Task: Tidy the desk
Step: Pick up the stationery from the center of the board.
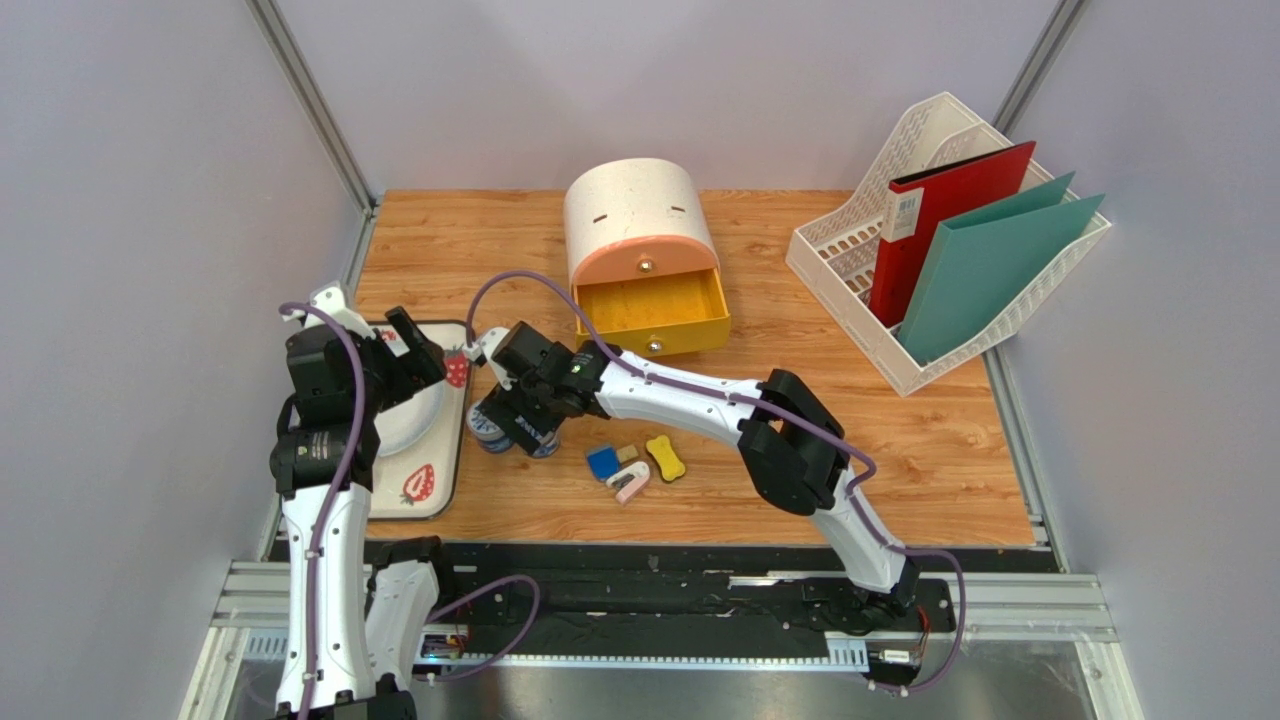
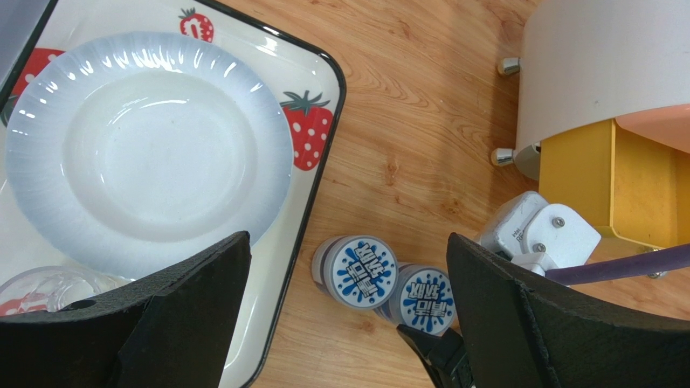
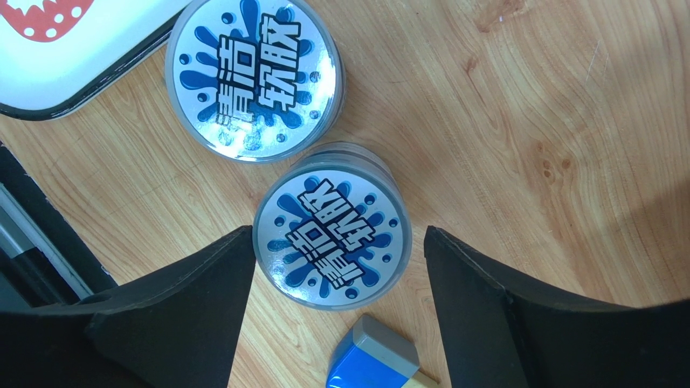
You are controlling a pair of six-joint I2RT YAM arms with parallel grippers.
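Note:
The desk (image 1: 917, 435) is a light wood-grain tabletop. Two round jars with blue splash labels stand on it side by side, just right of the strawberry tray (image 1: 433, 503). In the right wrist view one jar (image 3: 332, 238) stands between the fingers of my right gripper (image 3: 338, 233), which is open, with a clear gap on the right side. The other jar (image 3: 253, 77) is just beyond it. My left gripper (image 2: 348, 240) is wide open and holds nothing. It hovers over the tray's edge, to the left of both jars (image 2: 364, 271).
A white plate (image 2: 150, 145) and a clear glass (image 2: 48, 289) lie in the tray. A cream box with an open yellow drawer (image 1: 654, 308) stands mid-desk. Small erasers (image 1: 631, 468) lie right of the jars. A white file rack (image 1: 857, 263) holds red and green folders at the back right.

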